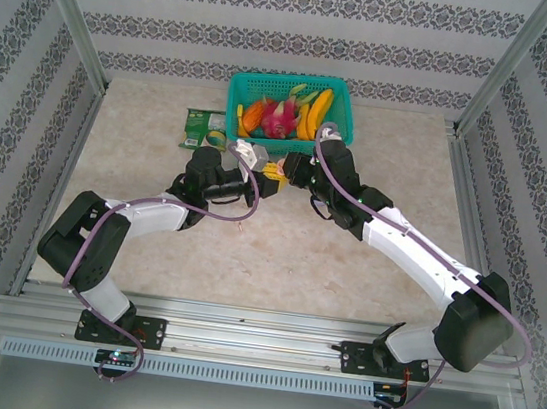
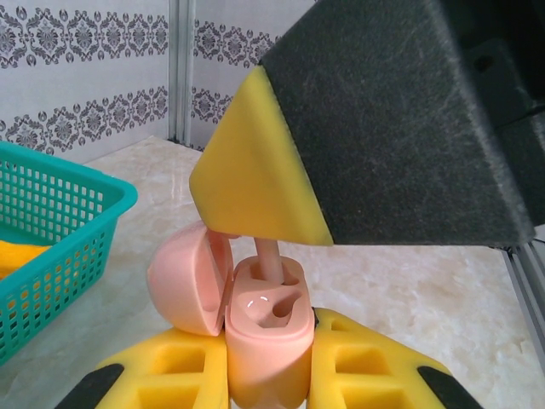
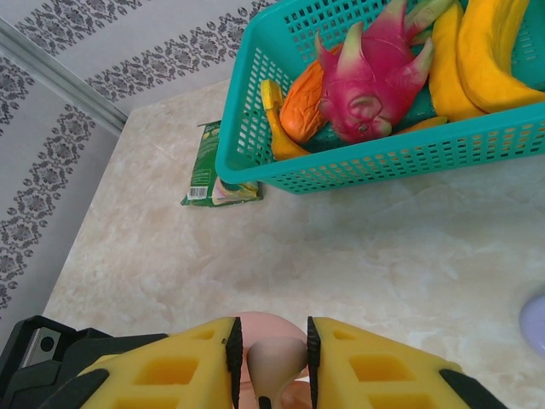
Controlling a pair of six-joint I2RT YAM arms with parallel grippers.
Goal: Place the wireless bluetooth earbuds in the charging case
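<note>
Lower centre, the left hand (image 2: 267,368) clamps the open case (image 2: 262,328), the right hand (image 3: 271,342) pinches a pinkish earbud (image 3: 276,361); tilt could jam it.

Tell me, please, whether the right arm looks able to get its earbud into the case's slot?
Probably yes: the left gripper holds the case with its lid open, and the earbud in the right gripper has its stem right at the case's top, nothing between.
</note>
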